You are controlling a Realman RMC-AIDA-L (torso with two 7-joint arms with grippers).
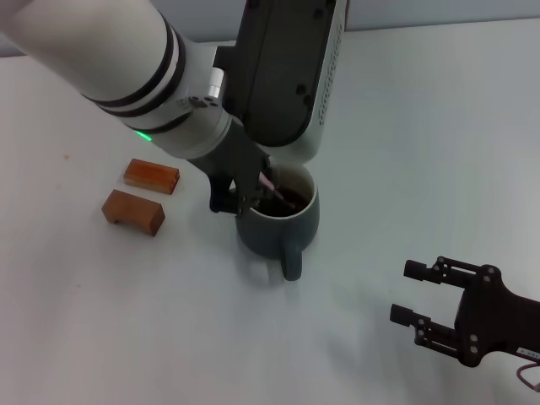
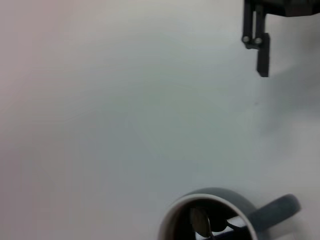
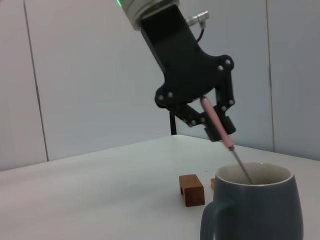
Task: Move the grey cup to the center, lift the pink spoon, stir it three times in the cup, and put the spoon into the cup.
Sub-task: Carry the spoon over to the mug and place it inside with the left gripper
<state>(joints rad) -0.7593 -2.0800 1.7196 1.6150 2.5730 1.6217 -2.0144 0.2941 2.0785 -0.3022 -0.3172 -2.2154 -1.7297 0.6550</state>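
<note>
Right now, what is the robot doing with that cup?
The left gripper is holding the pink spoon by its handle, tilted, with the metal end down inside the grey cup. The cup stands on the white table with dark liquid in it. The right gripper waits open, off to the side. Two brown wooden blocks lie nearby.

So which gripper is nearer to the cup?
Left. The left gripper is just above the cup, holding the spoon down into it. The right gripper rests open, well off to the cup's right.
</note>
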